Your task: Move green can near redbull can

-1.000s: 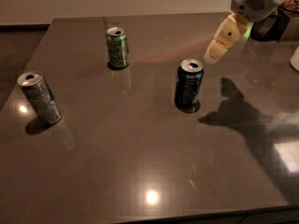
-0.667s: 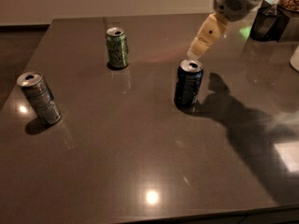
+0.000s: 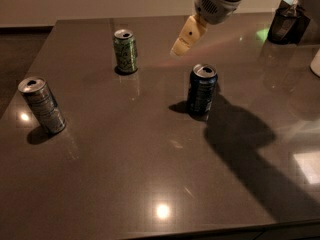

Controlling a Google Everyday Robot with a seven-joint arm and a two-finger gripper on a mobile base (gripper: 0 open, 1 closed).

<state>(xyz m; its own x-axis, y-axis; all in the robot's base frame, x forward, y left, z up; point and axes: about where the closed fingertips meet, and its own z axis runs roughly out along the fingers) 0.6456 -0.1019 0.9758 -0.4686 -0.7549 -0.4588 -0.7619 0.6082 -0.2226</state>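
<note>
While aloft, pincer point(image 3: 179, 48) well right of green can point(image 3: 125, 51).

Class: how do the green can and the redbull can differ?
The green can has a green patterned label; the redbull can is silver-grey. The green can stands far back; the redbull can stands nearer the camera, at left. The gripper hovers well to the right of the green can, far from the redbull can. Both stand upright, silver tops up.
</note>
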